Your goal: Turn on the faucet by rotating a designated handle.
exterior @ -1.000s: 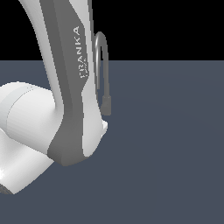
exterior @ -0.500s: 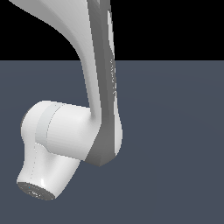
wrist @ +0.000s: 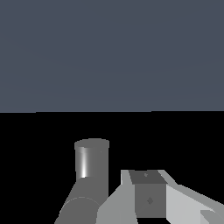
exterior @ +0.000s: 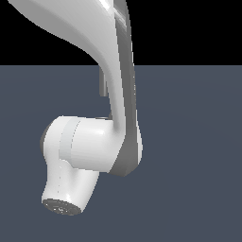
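Across the middle of the exterior view, the big white robot arm with a grey side panel [exterior: 118, 94] comes down from the top edge and bends into a rounded white joint. From that joint a short white link points down toward the exterior view's left, ending in a dark ribbed cap near the lower edge. Behind the arm, just at its left edge in that view, a thin sliver of the small grey metal faucet [exterior: 101, 86] shows; the rest of it is hidden by the arm, and its thin handle cannot be made out in either view.

Open room lies wide on the exterior view's right and along its far left, where nothing stands on the flat, dull slate-blue floor [exterior: 194, 156]. That floor runs back to a straight horizon, above which everything is plain black.

On the wrist view, a grey metal cylinder [wrist: 92, 162] with a bright vertical highlight stands just beside the light grey blocky gripper [wrist: 148, 193]; it looks like part of the faucet, though which part I cannot tell. Whether they touch is unclear. Only the gripper's body shows at the frame's edge, so whether it is released or clenched cannot be told.
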Action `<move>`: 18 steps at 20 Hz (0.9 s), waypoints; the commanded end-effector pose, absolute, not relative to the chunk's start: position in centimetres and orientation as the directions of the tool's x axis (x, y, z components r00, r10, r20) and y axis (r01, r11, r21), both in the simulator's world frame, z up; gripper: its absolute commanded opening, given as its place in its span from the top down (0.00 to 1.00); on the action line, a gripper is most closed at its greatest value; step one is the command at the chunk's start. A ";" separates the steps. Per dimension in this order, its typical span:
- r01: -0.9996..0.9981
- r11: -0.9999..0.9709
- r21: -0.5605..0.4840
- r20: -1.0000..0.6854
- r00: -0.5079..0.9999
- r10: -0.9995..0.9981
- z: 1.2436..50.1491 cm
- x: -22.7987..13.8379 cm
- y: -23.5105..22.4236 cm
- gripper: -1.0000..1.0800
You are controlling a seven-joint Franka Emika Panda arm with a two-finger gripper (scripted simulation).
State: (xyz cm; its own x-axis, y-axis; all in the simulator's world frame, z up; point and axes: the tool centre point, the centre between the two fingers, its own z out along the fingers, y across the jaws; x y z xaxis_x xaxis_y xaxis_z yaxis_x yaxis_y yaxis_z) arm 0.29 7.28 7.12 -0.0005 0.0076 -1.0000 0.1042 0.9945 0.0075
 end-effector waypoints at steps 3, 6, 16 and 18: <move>0.093 0.996 -0.004 -1.000 0.000 -0.004 7.0 0.5 7.2 1.00; 0.096 0.995 -0.001 -1.000 0.000 -0.001 7.0 0.5 7.2 1.00; 0.097 0.995 0.000 -1.000 0.000 0.000 8.6 0.5 7.7 1.00; 0.097 0.995 0.000 -1.000 0.000 0.000 9.3 0.6 8.0 1.00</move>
